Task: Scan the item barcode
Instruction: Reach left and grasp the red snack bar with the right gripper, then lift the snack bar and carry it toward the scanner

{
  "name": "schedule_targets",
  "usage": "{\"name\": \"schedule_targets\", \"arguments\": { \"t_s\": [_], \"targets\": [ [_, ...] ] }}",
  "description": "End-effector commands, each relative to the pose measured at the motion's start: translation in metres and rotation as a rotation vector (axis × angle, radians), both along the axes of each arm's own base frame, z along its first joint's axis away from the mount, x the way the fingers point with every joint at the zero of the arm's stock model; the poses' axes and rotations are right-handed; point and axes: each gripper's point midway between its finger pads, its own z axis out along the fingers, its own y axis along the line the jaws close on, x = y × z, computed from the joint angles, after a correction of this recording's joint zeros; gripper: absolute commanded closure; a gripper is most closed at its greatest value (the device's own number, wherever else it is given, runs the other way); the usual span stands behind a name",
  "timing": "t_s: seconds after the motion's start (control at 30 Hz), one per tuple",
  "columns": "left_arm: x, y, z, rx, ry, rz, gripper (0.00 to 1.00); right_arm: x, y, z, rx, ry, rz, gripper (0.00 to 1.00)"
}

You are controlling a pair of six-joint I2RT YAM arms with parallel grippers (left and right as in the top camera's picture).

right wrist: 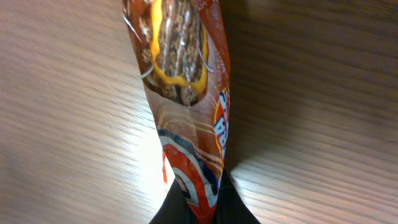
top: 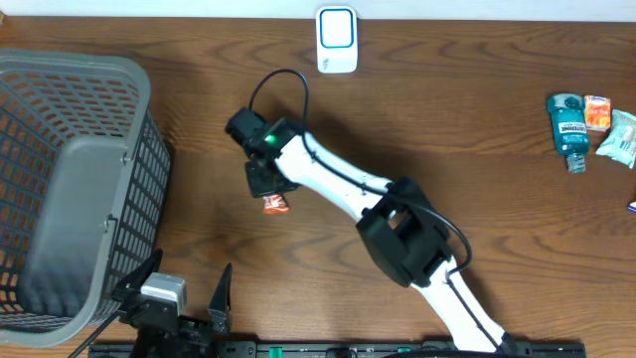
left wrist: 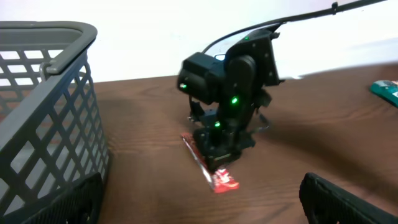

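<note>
Right pincer [right wrist: 196, 210]: together, clamped on the near end of the packet, with the wrapper pinched between its two dark fingers.
Packet [right wrist: 186, 93]: an orange-and-red snack wrapper, left of the middle of the bench [top: 477, 119]. In the left wrist view it stands on edge and tilts, its low end at or on the wood (whether it has left the surface cannot be told).
Barcode: not seen in any view. The right wrist view shows only the printed front of the wrapper.
Right arm [top: 338, 179]: reaches on a diagonal from the near right edge to the packet.
Scanner [top: 337, 40]: a white unit at the far edge of the bench, beyond the pincer and well apart from the packet.
Left pincer [top: 181, 290]: apart and holding nothing, at the near edge just beside the basket.
Basket [top: 60, 70]: grey mesh, at the left side, well apart from the packet.
Other goods: a teal bottle [top: 567, 124] and some small packs lie at the far right, well apart from both arms.
Done, by the look of it: the item is chosen and gripped.
Left to do: raise the packet, carry it to the scanner and turn the barcode side to the scanner's face (which side that is cannot be said yet).
Progress: early, judged at roughly a third, since the grip is made but no scan is near.
Watch for: a thin wrapper held by one end may sag or twist on the way.
</note>
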Motion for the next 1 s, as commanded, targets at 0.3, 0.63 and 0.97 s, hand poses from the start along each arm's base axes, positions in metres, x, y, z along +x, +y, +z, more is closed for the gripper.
{"name": "schedule_targets", "arguments": {
  "t_s": [0.3, 0.63, 0.97],
  "targets": [
    [0.000, 0.000, 0.000, -0.003, -0.001, -0.001, 0.00, -0.011, -0.041, 0.142, 1.025, 0.282, 0.514, 0.99],
    [0.000, 0.000, 0.000, -0.003, -0.001, -0.001, 0.00, -0.001, -0.076, 0.191, 1.294, 0.388, 0.288, 0.99],
    [0.000, 0.000, 0.000, -0.003, -0.001, -0.001, 0.00, -0.007, -0.076, 0.197, 1.191, 0.786, -0.078, 0.99]
  ]
}}
